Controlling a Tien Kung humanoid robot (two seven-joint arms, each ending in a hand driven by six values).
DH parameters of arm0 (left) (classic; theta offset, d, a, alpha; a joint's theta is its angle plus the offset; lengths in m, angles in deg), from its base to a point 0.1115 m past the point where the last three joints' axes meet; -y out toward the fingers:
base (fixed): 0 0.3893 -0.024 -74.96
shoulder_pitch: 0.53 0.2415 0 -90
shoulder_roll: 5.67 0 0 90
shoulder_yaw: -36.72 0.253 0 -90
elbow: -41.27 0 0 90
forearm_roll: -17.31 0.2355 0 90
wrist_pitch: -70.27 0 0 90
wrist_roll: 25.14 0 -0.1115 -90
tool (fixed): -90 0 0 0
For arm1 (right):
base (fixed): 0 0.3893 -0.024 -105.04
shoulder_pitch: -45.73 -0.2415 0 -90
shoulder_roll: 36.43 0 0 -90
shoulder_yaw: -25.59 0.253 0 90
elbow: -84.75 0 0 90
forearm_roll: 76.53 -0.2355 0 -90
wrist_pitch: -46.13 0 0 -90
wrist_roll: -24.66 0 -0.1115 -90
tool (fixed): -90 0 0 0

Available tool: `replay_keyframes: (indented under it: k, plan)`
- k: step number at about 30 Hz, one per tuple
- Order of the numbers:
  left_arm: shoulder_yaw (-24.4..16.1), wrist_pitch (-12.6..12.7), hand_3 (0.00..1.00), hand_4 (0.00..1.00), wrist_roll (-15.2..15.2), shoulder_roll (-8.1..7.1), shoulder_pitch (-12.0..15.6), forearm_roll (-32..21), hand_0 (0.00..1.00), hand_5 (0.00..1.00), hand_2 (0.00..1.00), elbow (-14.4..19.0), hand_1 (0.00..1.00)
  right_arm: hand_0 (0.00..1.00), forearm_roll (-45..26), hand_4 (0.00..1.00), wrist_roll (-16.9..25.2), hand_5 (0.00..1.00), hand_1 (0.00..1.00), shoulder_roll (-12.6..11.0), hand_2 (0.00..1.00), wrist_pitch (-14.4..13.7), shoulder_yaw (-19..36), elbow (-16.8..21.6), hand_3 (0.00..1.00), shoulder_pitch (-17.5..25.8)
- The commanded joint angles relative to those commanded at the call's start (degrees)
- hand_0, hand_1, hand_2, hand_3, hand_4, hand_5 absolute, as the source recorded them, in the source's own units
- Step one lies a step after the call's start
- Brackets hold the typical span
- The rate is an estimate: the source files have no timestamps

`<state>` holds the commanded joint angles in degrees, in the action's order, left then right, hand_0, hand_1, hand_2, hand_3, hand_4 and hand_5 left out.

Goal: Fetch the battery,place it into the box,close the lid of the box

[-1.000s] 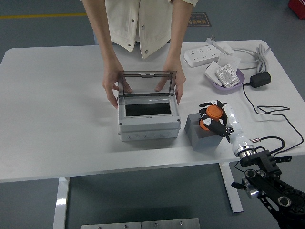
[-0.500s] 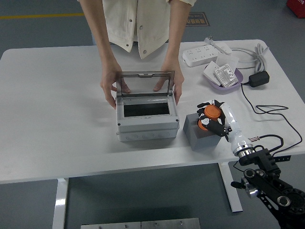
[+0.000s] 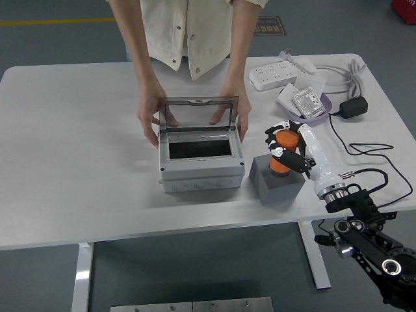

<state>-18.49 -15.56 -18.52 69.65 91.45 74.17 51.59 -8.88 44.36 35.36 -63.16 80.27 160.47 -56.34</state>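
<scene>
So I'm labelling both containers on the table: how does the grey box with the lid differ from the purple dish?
The grey box is rectangular and light grey; the purple dish is shallow, rounded and purple. The grey box has a hinged lid, raised upright; the purple dish has none. The grey box's interior looks empty; the purple dish holds white packets. A person's hands steady the grey box; nobody touches the purple dish. Both sit on the white table.

Box (image 3: 200, 159) mid-table; block (image 3: 273, 185) right; battery (image 3: 283, 156) above.
</scene>
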Motion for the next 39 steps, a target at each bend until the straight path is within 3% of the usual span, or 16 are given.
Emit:
replay_keyframes:
  k: [8, 16, 22, 32, 39]
  plan:
    - [-0.24, -0.03, 0.53, 0.237, 0.19, -0.03, -0.04, 0.25, 0.629, 0.041, 0.57, 0.0, 0.743, 0.304, 6.14, 0.002, -3.34, 0.002, 0.266, -0.31, 0.226, 0.29, -1.01, -1.07, 0.218, -4.72]
    - [-0.19, -0.06, 0.53, 0.239, 0.35, -0.23, -0.02, 0.08, 0.629, 0.042, 0.571, 0.0, 0.743, 0.294, 16.63, 0.002, -9.15, 0.002, 0.262, 0.07, 0.221, 3.58, -2.59, -2.15, 0.218, -10.96]
    - [-0.81, -0.09, 0.53, 0.238, 0.67, -0.4, 0.07, 0.59, 0.629, 0.043, 0.571, 0.0, 0.743, 0.284, 20.65, 0.002, -11.43, 0.002, 0.259, 0.75, 0.219, 4.82, -4.94, -2.64, 0.218, -14.25]
    - [-0.69, -0.12, 0.53, 0.241, 0.99, -0.56, 0.01, 0.48, 0.629, 0.045, 0.571, 0.0, 0.743, 0.267, 20.81, 0.002, -13.75, 0.002, 0.245, 4.19, 0.213, 6.03, -11.1, -6.22, 0.221, -19.47]
    - [-1.26, -0.18, 0.529, 0.24, 1.24, -0.7, 0.29, 1.07, 0.629, 0.046, 0.571, 0.0, 0.744, 0.266, 26.86, 0.002, -18.51, 0.002, 0.244, 6.75, 0.213, 10.07, -14.86, -10.07, 0.221, -24.33]
